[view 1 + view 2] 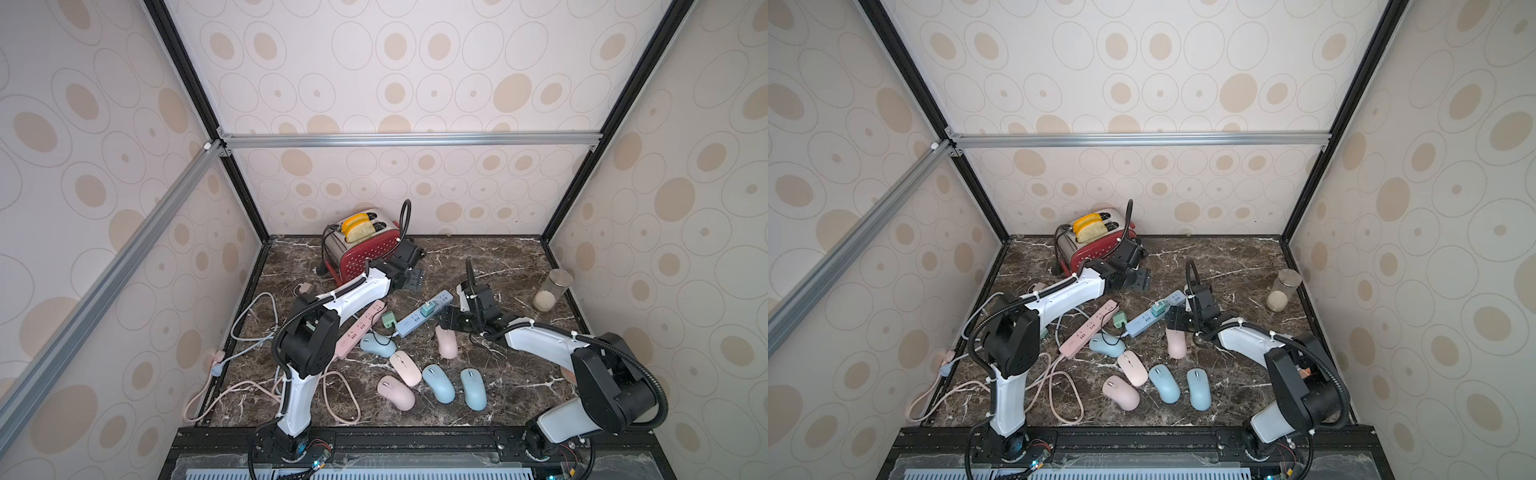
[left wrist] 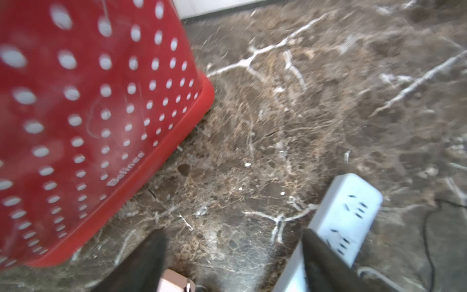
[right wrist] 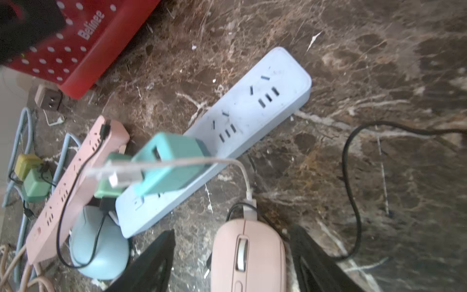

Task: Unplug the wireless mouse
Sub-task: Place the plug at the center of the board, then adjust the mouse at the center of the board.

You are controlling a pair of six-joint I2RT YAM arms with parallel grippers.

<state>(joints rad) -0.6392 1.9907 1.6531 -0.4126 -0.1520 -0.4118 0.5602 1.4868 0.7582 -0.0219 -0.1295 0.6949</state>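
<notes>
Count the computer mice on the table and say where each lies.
6. Pink mouse at the right end effector; blue mouse by the pink strip; nearer the front, two pink mice, two blue mice. Arms may hide more.

Marble tabletop [image 1: 498, 257] — on it: red toaster [image 1: 365, 253], jar [image 1: 550, 291], pink strip [image 1: 361, 328], blue strip [image 1: 409, 322], 6 mice [image 1: 438, 383].

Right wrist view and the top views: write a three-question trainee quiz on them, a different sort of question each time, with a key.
1. True or false: the pink mouse lies between the right gripper's open fingers.
2. The teal adapter is plugged into: A) the pink strip B) the blue power strip C) the toaster.
3. In a top view, how many mice lie on the table?
Key: 1 true; 2 B; 3 six.
</notes>
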